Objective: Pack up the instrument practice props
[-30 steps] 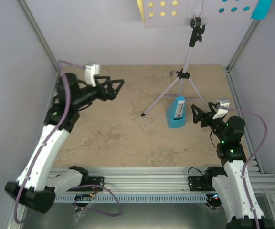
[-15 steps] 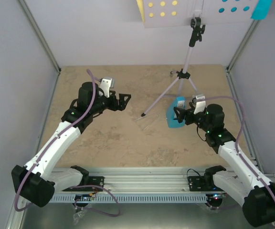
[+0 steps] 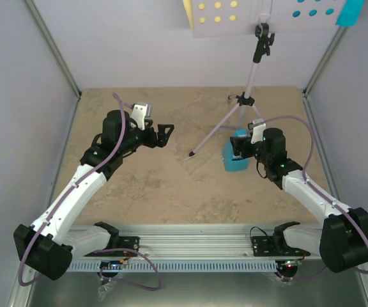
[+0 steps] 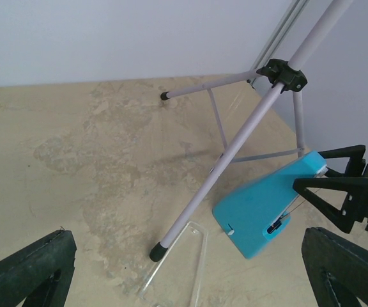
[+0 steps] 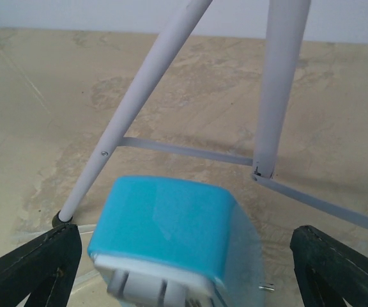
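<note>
The lilac music stand (image 3: 253,70) stands on its tripod at the back right. Its holed desk (image 3: 267,16) is at the top edge, with a yellow sheet (image 3: 187,13) and a cyan sheet (image 3: 350,11) on it. The blue metronome (image 3: 235,158) stands by the tripod's front leg (image 4: 235,144). My right gripper (image 3: 240,148) is open, one jaw on each side of the metronome's (image 5: 165,224) top, with a gap on both sides. My left gripper (image 3: 165,132) is open and empty over mid-table, left of the stand, facing the metronome (image 4: 267,208).
A clear plastic cover (image 3: 197,163) lies flat on the table beside the stand's front foot (image 4: 157,252). Grey walls and metal corner posts (image 3: 53,51) close in the table. An aluminium rail (image 3: 190,240) runs along the near edge.
My right arm has swung left and forward until its open jaws flank the metronome. My left arm first moved right towards the centre and has since hardly moved.
</note>
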